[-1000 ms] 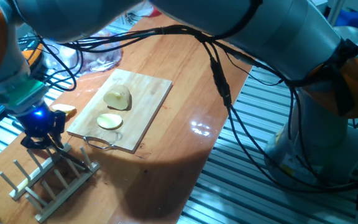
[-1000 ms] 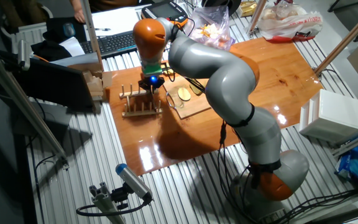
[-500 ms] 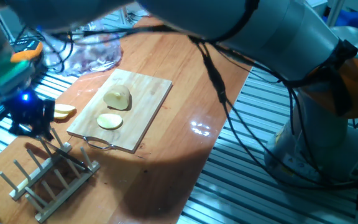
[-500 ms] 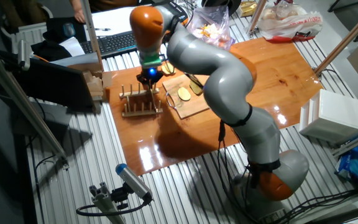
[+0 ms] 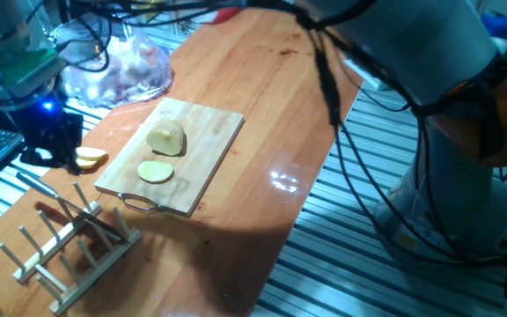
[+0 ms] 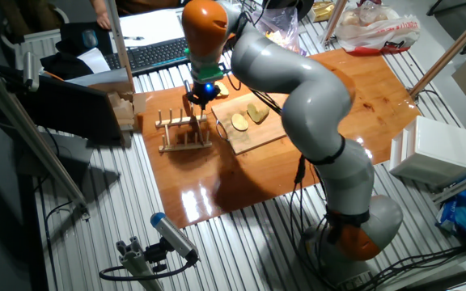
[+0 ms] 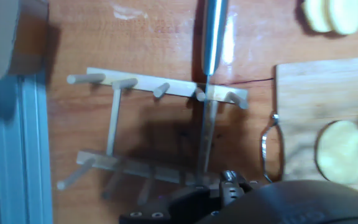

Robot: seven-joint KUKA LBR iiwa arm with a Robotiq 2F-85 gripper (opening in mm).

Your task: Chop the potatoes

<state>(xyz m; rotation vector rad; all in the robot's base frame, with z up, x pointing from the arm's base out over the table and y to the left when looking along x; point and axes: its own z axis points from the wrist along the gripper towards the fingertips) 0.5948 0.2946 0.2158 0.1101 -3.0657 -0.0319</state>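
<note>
Hand view: pale yellow potato slice (image 7: 339, 151) flat on board (image 7: 303, 93); fingers empty, whether open or closed unclear.

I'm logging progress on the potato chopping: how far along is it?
Partly done. One slice lies on the cutting board, and more slices on the table beside it. The large potato chunk is still uncut. The gripper hangs over the knife in the wooden rack; it is not gripping it.
</note>
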